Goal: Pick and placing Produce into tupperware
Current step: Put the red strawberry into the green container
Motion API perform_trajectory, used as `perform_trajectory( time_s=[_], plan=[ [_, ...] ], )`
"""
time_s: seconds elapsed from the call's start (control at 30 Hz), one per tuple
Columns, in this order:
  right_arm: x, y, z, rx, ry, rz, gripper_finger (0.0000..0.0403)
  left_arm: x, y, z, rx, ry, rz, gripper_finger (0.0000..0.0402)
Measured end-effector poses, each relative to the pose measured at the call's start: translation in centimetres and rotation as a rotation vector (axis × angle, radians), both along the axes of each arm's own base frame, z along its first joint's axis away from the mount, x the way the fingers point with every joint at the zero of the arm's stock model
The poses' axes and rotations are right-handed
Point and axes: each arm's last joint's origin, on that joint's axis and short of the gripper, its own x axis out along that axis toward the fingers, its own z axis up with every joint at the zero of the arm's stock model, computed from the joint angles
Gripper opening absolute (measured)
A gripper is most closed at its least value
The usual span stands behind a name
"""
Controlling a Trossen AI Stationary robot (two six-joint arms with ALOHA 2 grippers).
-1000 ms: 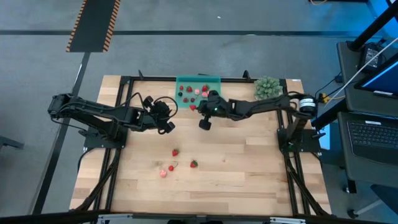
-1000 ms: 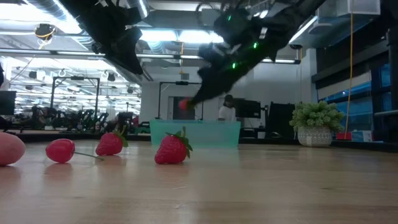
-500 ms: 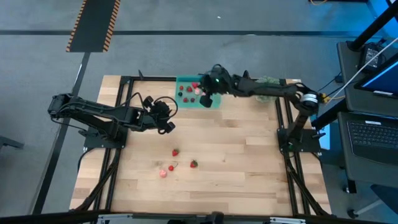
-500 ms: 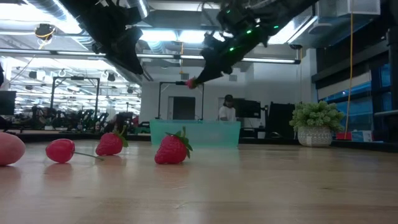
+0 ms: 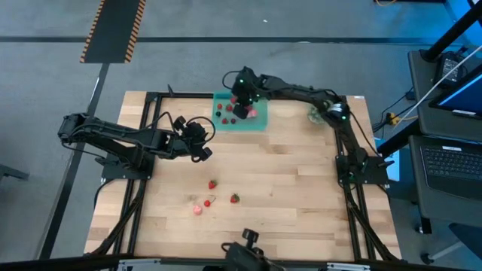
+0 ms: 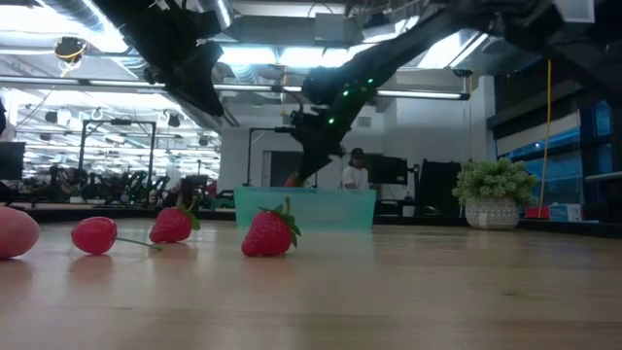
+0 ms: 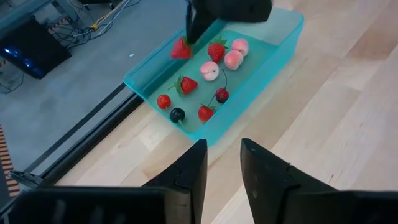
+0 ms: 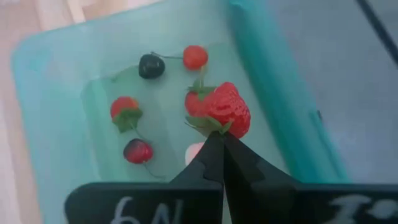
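— Where is the right gripper [image 8: 219,138]?
— Reached out over the tub [image 5: 258,124], fingers pinched together on a strawberry's [image 8: 222,109] leafy top, held above berries already inside.

— The left gripper [image 7: 219,163]?
— Hovering mid-table, facing the tub, fingers slightly apart, empty.

— Any writing?
— White marks on the right gripper, unreadable.

— What else?
— Four fruits [image 5: 212,184] on the table in front; a green plant [image 6: 494,191] by the far corner.
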Motion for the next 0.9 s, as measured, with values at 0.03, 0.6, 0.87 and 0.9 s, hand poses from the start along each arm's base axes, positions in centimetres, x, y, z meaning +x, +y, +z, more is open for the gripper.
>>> perform_trajectory(
  time_s=[0.03,0.6,0.87,0.9],
  plan=[
    [0.3,-0.2,-0.2,0.007,0.01,0.0,0.0,0.0,0.0,0.0,0.0,0.0,0.0,0.0092],
    [1.4,-2.4,-1.3,0.08,0.064,-0.04,0.0,0.0,0.0,0.0,0.001,0.006,0.0,0.0095],
    [0.7,-3.6,-1.9,0.174,0.039,-0.066,0.0,0.0,0.0,0.0,0.001,0.006,0.0,0.0085],
    [0.7,-3.6,-2.0,0.175,0.038,-0.065,0.0,0.0,0.0,0.0,0.001,0.006,0.0,0.0084]
  ],
)
